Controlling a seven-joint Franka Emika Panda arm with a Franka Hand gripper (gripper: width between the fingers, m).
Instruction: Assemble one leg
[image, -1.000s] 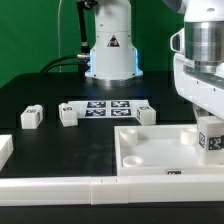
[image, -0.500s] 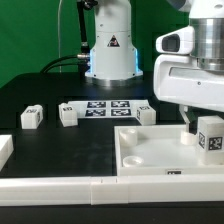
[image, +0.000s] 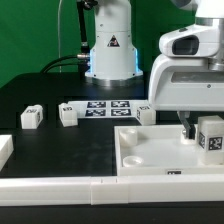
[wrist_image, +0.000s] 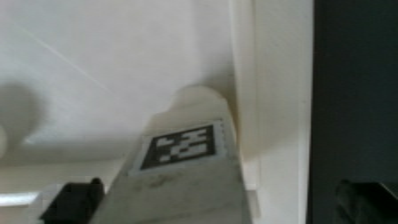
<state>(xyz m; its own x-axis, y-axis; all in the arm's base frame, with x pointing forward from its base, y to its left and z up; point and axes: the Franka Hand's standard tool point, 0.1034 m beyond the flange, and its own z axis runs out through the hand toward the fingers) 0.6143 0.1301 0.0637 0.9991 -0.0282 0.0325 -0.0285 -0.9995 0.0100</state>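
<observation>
The leg (image: 211, 140), a small white block with a black-and-white tag, stands on the large white panel (image: 150, 150) at its corner on the exterior view's right. My gripper (image: 203, 128) is low over it with one dark finger (image: 186, 130) beside it. In the wrist view the leg (wrist_image: 183, 150) sits between my gripper's (wrist_image: 217, 205) two fingertips (wrist_image: 75, 201), which are spread wide. There is a gap on the side toward the panel's rim (wrist_image: 276, 120). The gripper is open around the leg.
Three more legs stand on the black table (image: 30, 117) (image: 67, 115) (image: 147, 113). The marker board (image: 105, 107) lies behind them. Long white bars lie along the front (image: 60, 185) and at the exterior view's left (image: 5, 150). The robot base (image: 110, 45) is at the back.
My hand has shifted toward the exterior view's left and settled lower over the leg. The leg has stayed in the same place on the panel.
</observation>
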